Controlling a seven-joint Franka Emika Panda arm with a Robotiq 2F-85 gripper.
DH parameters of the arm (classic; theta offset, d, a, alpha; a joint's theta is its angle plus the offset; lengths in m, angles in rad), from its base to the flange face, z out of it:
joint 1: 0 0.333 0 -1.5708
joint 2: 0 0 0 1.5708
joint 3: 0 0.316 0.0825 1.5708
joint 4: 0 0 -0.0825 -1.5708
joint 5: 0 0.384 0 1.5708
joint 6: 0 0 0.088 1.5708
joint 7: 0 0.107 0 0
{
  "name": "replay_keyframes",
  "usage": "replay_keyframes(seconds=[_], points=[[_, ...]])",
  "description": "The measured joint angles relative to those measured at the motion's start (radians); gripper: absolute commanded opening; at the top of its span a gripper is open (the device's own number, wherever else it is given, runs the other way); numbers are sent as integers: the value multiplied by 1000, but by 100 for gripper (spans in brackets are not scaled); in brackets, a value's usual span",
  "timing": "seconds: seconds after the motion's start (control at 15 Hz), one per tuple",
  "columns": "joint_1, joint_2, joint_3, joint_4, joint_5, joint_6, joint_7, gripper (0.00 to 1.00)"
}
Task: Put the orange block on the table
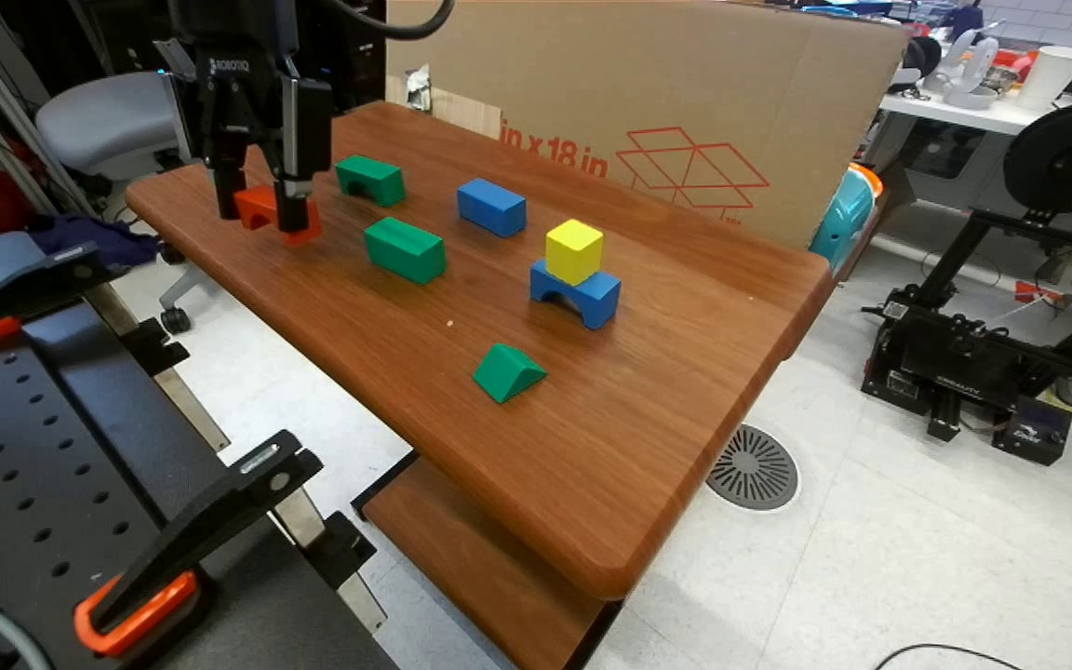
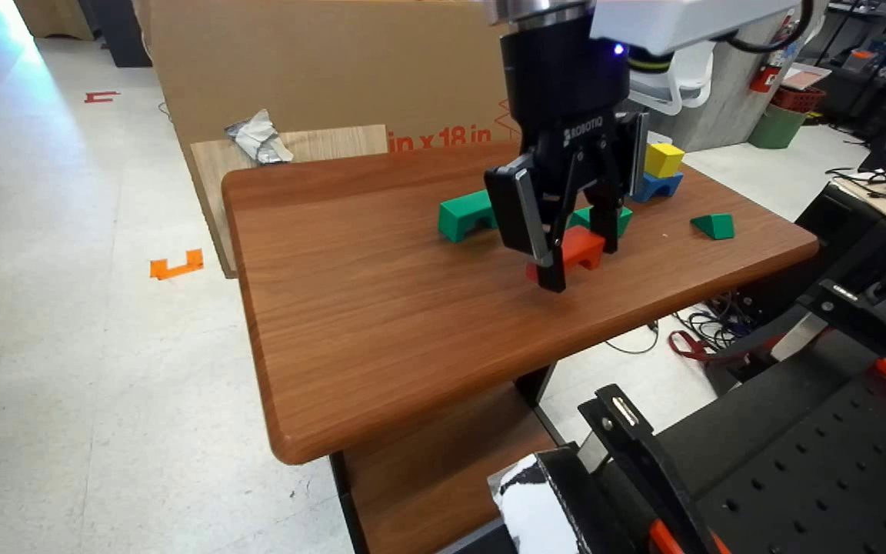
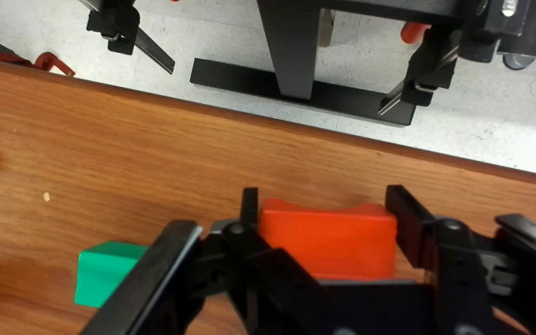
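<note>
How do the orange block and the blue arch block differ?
Color: the orange block is orange-red, the blue arch block blue.
Hold: the tool grips the orange block between its fingers; the blue arch block stands free on the table.
Load: the blue arch block carries the yellow cube; the orange block has nothing stacked on it.
Shared: both are bridge-shaped, notched underneath.

A yellow cube (image 1: 574,252) sits on a blue arch block (image 1: 596,296) near a green wedge (image 1: 506,374).
</note>
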Motion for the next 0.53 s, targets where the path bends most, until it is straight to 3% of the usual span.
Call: replay_keyframes(seconds=[0.47,0.53], points=[[0,64,-5,50,0,-4,9,43],[0,66,-6,55,0,-4,9,92]])
